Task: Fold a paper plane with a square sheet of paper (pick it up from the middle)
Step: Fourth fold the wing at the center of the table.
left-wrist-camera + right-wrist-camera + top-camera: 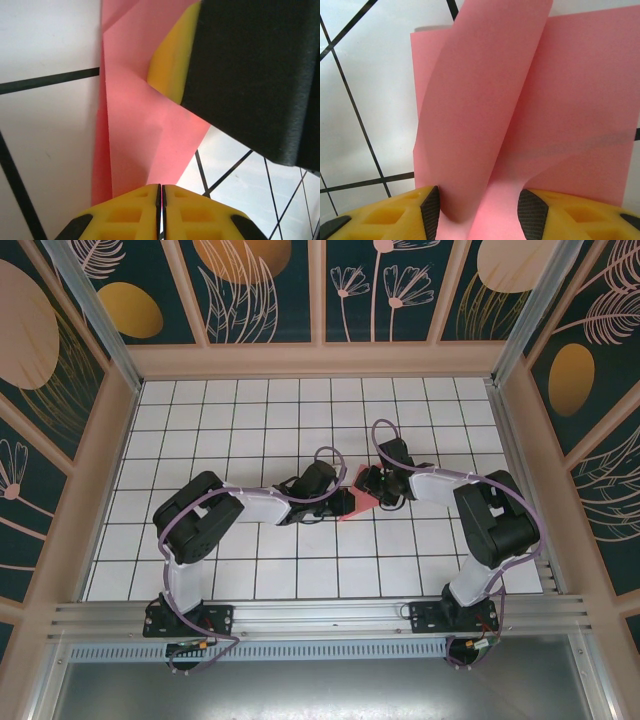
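Pinching the pink paper [135, 130], long axis straight ahead, left gripper [160, 189] closed; right gripper [480, 202] apart astride its fold.

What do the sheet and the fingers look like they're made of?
The sheet: thin matte pink paper; it curls and holds sharp creases. The fingers: yellow, matte, likely moulded plastic or rubber, with recessed pockets; dark textured pads, probably rubber.

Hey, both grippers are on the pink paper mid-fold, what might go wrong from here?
The left gripper pinches only a small part of the paper; a pull from either arm might tear it or slip it free. The raised flap curls loosely between the open fingers of the right gripper, so closing now might set a crooked crease. The grippers are close and might collide.
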Tool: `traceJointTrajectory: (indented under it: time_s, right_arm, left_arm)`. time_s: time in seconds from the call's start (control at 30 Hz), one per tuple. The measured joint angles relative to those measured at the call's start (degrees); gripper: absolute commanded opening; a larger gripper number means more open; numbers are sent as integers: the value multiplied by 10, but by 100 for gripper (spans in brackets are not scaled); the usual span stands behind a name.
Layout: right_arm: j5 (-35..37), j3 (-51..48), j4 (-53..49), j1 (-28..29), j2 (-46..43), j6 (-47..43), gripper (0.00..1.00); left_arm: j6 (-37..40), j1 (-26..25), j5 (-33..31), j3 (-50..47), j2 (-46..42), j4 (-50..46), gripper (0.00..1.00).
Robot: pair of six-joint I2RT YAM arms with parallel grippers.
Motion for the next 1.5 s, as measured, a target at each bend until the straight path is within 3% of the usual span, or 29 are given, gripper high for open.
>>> traceJointTrajectory:
  time_s: [1.5]
  right_arm:
    - [14, 11, -4, 3, 14, 1, 46]
  left_arm:
    - [1, 0, -21, 9, 8, -23, 11]
